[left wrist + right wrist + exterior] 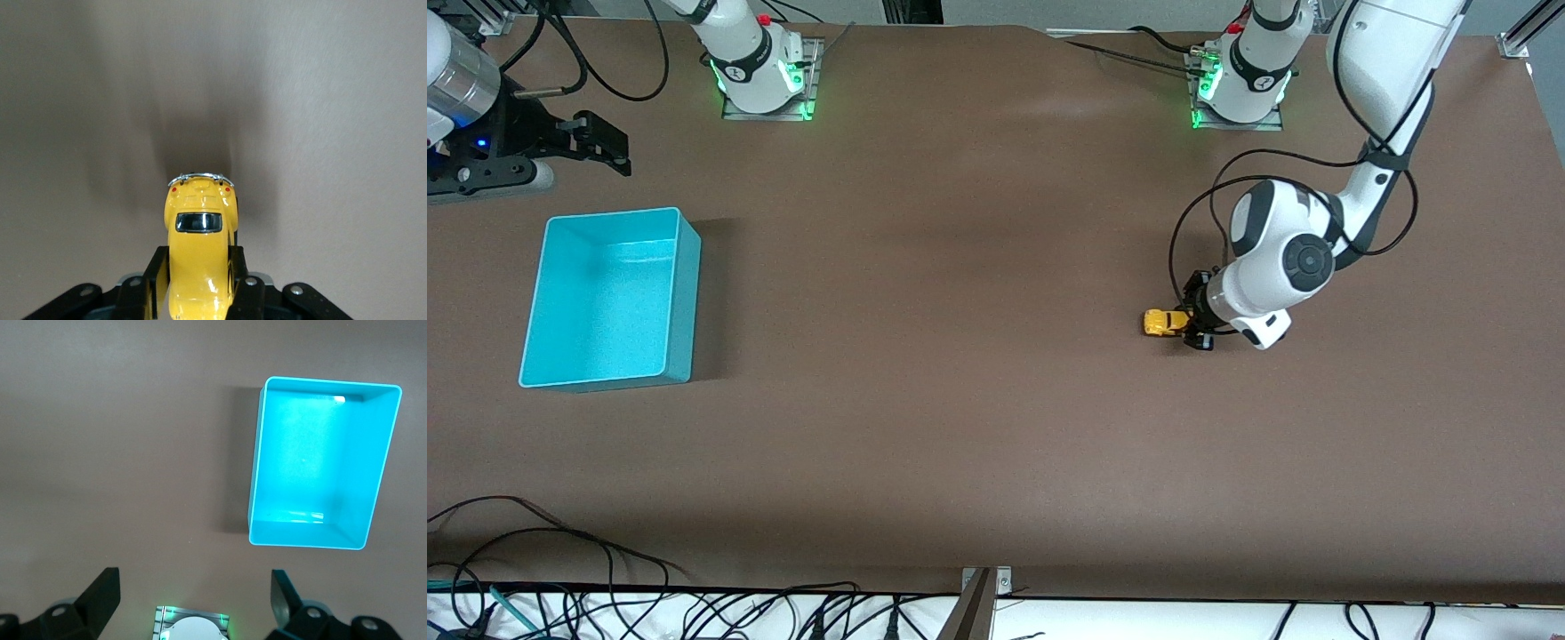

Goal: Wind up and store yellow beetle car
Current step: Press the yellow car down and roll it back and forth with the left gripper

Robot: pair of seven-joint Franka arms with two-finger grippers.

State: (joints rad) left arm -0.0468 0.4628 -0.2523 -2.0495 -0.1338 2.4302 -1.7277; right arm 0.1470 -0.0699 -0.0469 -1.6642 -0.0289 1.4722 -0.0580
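Note:
The yellow beetle car (1163, 322) is a tiny rounded toy with dark windows, down at the brown table toward the left arm's end. My left gripper (1193, 325) is shut on it. In the left wrist view the black fingers (155, 273) press both sides of the yellow beetle car (199, 230), whose chrome bumper points away from the wrist. My right gripper (609, 147) waits open high over the table, between the right arm's base and the turquoise bin (609, 298). In the right wrist view the right gripper (193, 590) has nothing between its fingers.
The turquoise bin (313, 460) is open-topped with nothing in it, and stands toward the right arm's end. Both arm bases (763, 67) stand along the table's edge farthest from the front camera. Cables (560, 578) lie along the edge nearest it.

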